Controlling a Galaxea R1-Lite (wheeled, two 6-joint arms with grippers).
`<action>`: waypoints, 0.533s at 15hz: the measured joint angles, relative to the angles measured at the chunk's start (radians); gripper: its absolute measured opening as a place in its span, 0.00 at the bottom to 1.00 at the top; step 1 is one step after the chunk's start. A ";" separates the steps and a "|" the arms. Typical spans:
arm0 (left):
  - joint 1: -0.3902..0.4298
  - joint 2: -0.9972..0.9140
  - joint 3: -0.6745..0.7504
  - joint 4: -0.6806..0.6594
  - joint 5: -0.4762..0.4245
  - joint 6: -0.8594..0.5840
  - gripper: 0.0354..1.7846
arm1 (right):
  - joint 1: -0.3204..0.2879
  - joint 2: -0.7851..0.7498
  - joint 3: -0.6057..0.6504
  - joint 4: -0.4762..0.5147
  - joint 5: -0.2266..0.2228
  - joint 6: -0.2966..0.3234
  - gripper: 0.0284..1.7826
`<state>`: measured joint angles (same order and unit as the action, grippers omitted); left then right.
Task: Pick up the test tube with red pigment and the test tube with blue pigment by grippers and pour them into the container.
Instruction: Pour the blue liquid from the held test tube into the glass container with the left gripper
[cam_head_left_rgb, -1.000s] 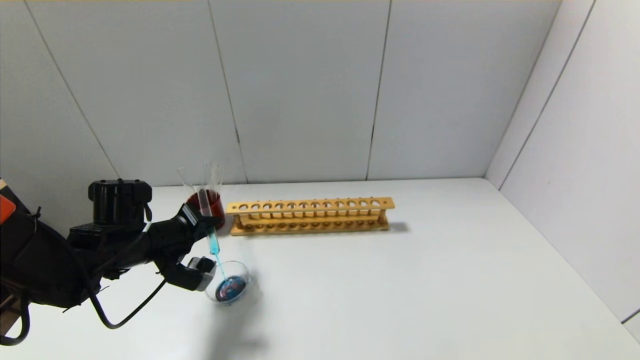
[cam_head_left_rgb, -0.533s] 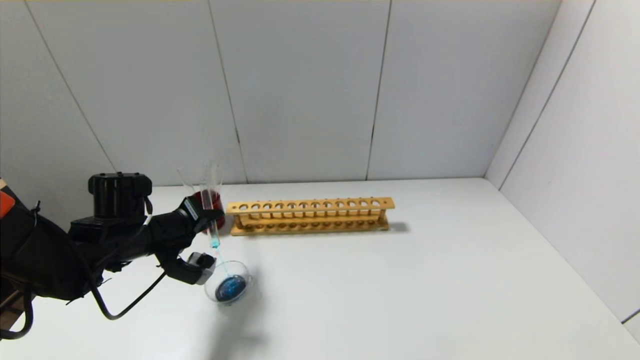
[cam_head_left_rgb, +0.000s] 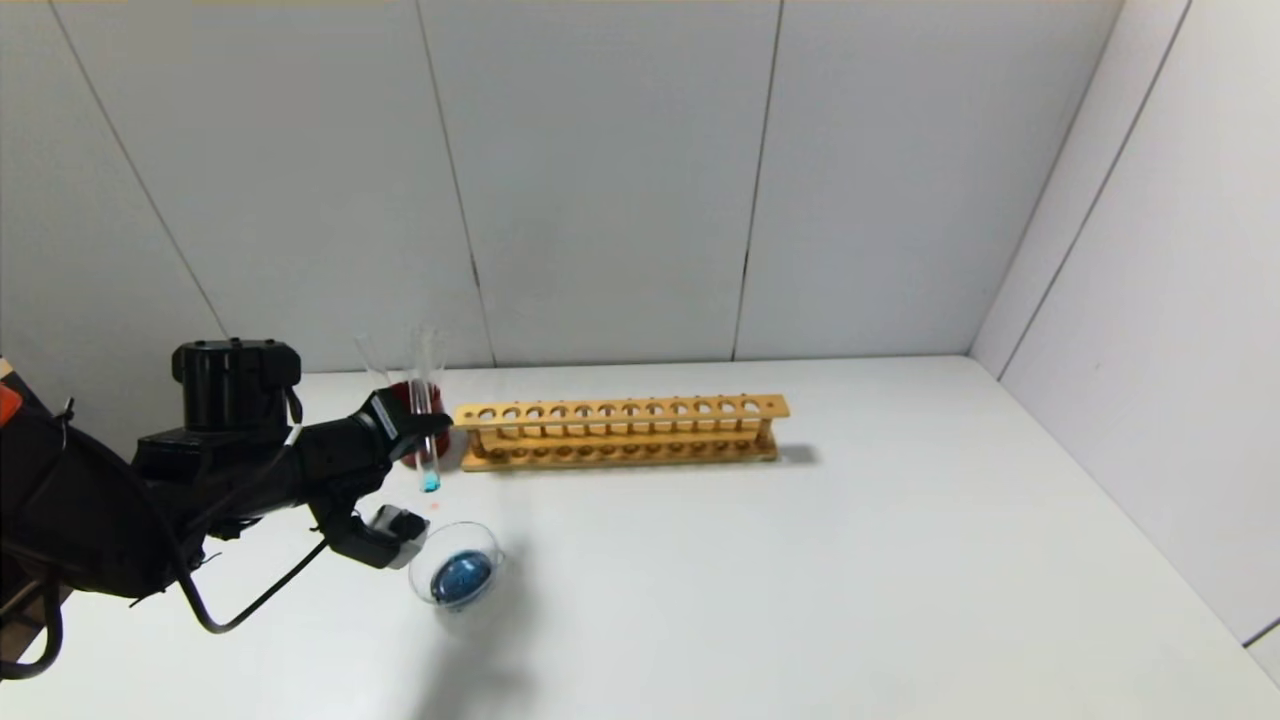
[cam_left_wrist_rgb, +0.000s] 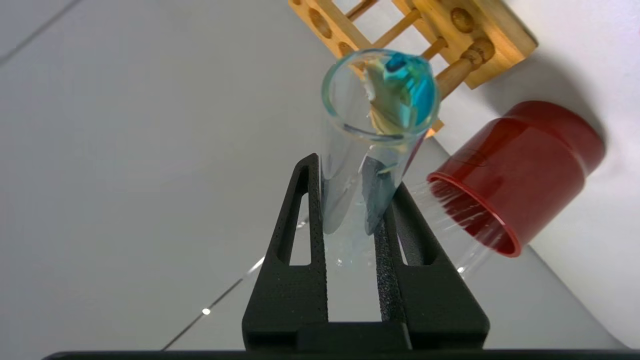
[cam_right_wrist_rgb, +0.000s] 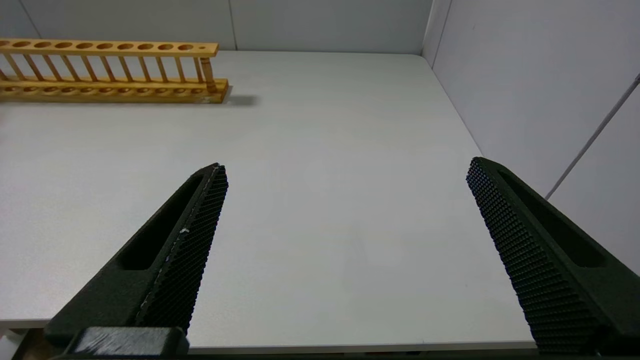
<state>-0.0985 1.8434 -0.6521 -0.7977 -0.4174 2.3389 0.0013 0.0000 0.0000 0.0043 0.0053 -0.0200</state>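
The slim clear glass test tube with blue pigment (cam_head_left_rgb: 427, 440) hangs in the air near the surface's far left corner, mouth pointing down, only a small teal bead left at its low end. It sits pinched between the black fingers (cam_left_wrist_rgb: 300, 210) of the left end effector (cam_head_left_rgb: 405, 470), which is clamped shut on the glass partway along its length; that grip leaves the mouth free to drain. Just toward the near edge from the tube's tip sits the small round clear glass container (cam_head_left_rgb: 458, 573), a pool of dark blue in its bottom, apart from the tube. The tip looks to hang a little to the far side of the dish's rim, so a late drip might miss.

Behind the tube stands the dark red opaque cup (cam_head_left_rgb: 410, 425), with colourless glass tubes leaning inside it. Whether the red-pigment tube is among them, I can't tell. Just beside the cup, the long wooden test tube rack (cam_head_left_rgb: 620, 432) runs along the far edge, every hole empty.

The right end effector (cam_right_wrist_rgb: 345, 210) hovers by the near right edge, fingers spread wide, holding nothing, well clear of the pour.

By my read, the blue pour is all but done.
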 joint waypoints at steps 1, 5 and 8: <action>-0.001 -0.006 0.000 0.001 -0.006 0.019 0.16 | 0.000 0.000 0.000 0.000 0.000 0.000 0.98; -0.001 -0.027 0.000 0.003 -0.007 0.066 0.16 | 0.000 0.000 0.000 0.000 0.000 0.000 0.98; -0.001 -0.034 -0.002 -0.002 -0.001 0.082 0.16 | 0.000 0.000 0.000 0.000 0.000 0.000 0.98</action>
<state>-0.0994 1.8098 -0.6538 -0.8000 -0.4189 2.4206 0.0013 0.0000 0.0000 0.0043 0.0053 -0.0200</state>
